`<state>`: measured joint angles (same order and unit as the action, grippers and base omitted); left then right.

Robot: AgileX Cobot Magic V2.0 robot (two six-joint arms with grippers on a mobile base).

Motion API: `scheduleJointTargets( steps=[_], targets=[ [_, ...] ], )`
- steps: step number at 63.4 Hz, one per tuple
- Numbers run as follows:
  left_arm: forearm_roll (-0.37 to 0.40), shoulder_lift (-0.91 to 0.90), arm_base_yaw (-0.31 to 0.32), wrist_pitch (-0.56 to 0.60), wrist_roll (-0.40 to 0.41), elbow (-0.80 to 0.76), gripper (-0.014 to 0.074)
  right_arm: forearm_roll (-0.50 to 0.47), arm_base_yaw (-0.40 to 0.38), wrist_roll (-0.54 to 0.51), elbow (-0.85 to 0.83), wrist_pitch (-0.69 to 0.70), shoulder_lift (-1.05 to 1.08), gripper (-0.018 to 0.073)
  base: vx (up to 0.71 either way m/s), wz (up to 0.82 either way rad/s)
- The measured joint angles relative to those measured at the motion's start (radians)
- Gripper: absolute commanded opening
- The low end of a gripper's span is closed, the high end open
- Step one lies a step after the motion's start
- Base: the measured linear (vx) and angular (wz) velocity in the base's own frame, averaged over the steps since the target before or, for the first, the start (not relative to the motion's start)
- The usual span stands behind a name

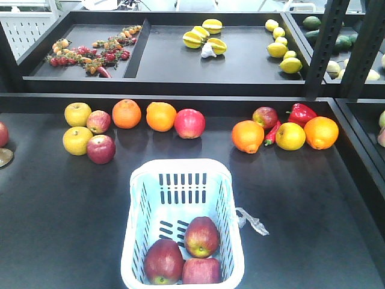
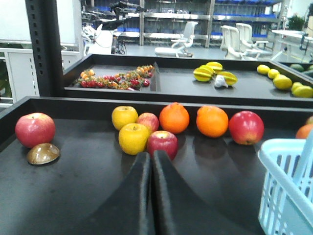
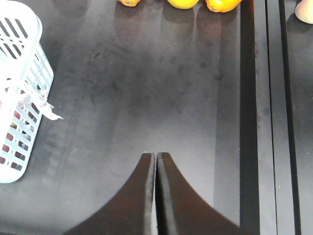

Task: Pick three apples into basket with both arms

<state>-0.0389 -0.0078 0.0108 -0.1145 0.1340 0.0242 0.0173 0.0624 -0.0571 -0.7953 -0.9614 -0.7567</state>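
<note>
Already lying in the near end of the basket (image 1: 183, 171): all three apples (image 1: 182, 253), dark red with yellow-green patches, two along the near wall and one just behind, touching one another. Standing on the black tabletop (image 1: 54, 223) near the front edge, that basket, pale blue-white with slotted sides, a clear plastic scrap (image 1: 252, 221) trailing off its right rim. Closed and empty, the left pincer (image 2: 150, 159), its two dark fingers pressed together tip to tip, raised above bare tabletop and aimed toward a back-left cluster: two yellow apples (image 1: 77, 127), two small red apples (image 1: 100, 137), then two oranges (image 1: 144, 114) and a brighter pinkish-red apple (image 1: 189, 123) in a row. Farther left in the left wrist view, another red apple (image 2: 34, 129) with a brown rounded object (image 2: 43, 153) just beside it. Likewise pinched shut with nothing between the fingers, the right pincer (image 3: 155, 159), hovering over open tabletop to the right of the basket, well apart from its wall. Grouped at the back right: an orange (image 1: 247, 136), a small red apple (image 1: 264, 117), a red pepper (image 1: 301, 113), a yellow fruit (image 1: 290, 136) and another orange (image 1: 320, 132). Behind, on a raised shelf (image 1: 240, 57): small red and orange fruits at left, yellow starfruit in the middle, lemons at right.
</note>
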Motion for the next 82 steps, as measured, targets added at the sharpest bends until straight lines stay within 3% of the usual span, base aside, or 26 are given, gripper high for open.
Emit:
scheduleJointTargets(
  steps=[18, 69, 82],
  targets=[
    [0.020, -0.005, -0.005, 0.035, 0.047, 0.000, -0.0008, 0.000, 0.000, 0.000, 0.000, -0.001, 0.000, -0.0009, 0.00, 0.00],
    [0.021, -0.005, -0.005, 0.037, 0.051, 0.000, -0.0006, 0.000, 0.000, 0.000, 0.001, -0.001, 0.000, -0.0009, 0.00, 0.00],
    [0.021, -0.005, -0.005, 0.037, 0.051, 0.000, -0.0006, 0.005, 0.000, 0.000, 0.076, 0.011, 0.054, -0.0009, 0.00, 0.00]
  ],
)
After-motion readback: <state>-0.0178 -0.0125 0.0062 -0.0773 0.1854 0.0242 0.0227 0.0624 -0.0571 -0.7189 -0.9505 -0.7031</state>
